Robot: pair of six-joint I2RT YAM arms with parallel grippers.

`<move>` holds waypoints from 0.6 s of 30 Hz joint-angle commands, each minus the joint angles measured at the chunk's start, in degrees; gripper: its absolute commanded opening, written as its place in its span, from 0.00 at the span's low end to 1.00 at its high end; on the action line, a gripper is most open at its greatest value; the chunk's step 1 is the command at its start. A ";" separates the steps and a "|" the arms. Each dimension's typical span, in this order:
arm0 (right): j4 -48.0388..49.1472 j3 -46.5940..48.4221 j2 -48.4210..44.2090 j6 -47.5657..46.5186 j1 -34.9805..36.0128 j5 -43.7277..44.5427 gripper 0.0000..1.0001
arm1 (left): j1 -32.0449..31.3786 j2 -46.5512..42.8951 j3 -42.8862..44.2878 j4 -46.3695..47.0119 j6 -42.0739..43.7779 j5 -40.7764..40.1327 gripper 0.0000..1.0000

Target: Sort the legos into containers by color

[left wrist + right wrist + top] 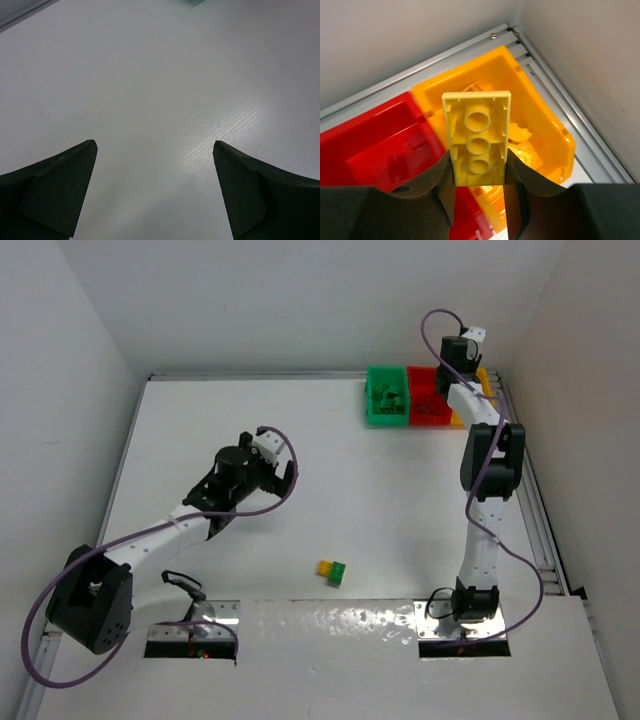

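Two robot arms are seen on a white table (300, 430). A pale yellow brick (479, 135) is pinched by its long sides between the dark fingers (442, 182) of the right gripper (479, 172), with its hollow underside and three round tubes turned toward the wrist camera. The brick is held over the yellow-orange bin (547, 125), which is set in the far right corner of the table; other yellow pieces can be made out inside it. A red bin (370, 145) is joined to its left side, and a green bin (388, 395) is joined at the left end of the row. The left gripper (155, 192) is held over bare table left of the middle, its fingers spread wide apart with nothing between them. A yellow brick (325, 567) and a green brick (339, 574) are left touching each other on the table near its front edge, between the two arm bases and well apart from both grippers.
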 commanded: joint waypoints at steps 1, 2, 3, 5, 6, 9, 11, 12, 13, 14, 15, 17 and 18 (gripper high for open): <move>2.95 1.03 -0.08 4.08 -2.56 4.84 0.00 | 1.64 1.04 0.13 2.95 -2.22 0.08 1.00; 4.27 0.93 0.27 3.55 -3.17 2.74 0.00 | 2.08 1.40 0.22 2.96 -2.22 0.08 1.00; 4.37 1.80 0.89 2.94 -3.27 2.20 0.00 | 2.34 2.10 0.39 2.96 -2.04 0.08 1.00; 2.97 3.21 2.91 2.76 -3.53 1.49 0.00 | 2.61 2.63 0.74 3.04 -1.17 -0.09 1.00; 2.62 3.56 3.26 2.58 -3.62 1.23 0.00 | 2.78 2.81 0.83 3.22 -0.90 -0.18 1.00; 4.54 1.65 3.35 1.00 -3.88 0.97 0.10 | 2.96 3.77 1.27 3.66 0.15 -0.80 1.00; 5.95 0.93 2.83 -0.57 -3.97 0.44 0.24 | 2.96 3.95 1.45 4.01 0.42 -0.89 1.00; 6.04 1.19 2.83 -1.28 -3.97 -0.09 0.36 | 2.96 4.04 1.54 4.01 0.42 -0.80 1.00; 5.87 1.28 2.74 -1.64 -3.97 0.00 0.42 | 2.96 4.12 1.54 4.01 0.42 -0.54 1.00; 5.95 1.37 2.74 -2.33 -3.97 0.43 0.50 | 2.96 4.21 1.54 4.01 0.42 -0.36 1.00; 6.04 1.37 2.74 -2.86 -3.97 1.22 0.61 | 2.96 4.21 1.54 4.01 0.42 -0.19 1.00; 5.69 1.28 2.56 -4.00 -3.97 1.31 0.68 | 3.05 4.13 1.54 4.01 0.24 0.34 1.00; 5.60 1.20 2.39 -4.36 -3.97 1.32 0.71 | 2.96 4.04 1.54 4.01 0.07 0.43 1.00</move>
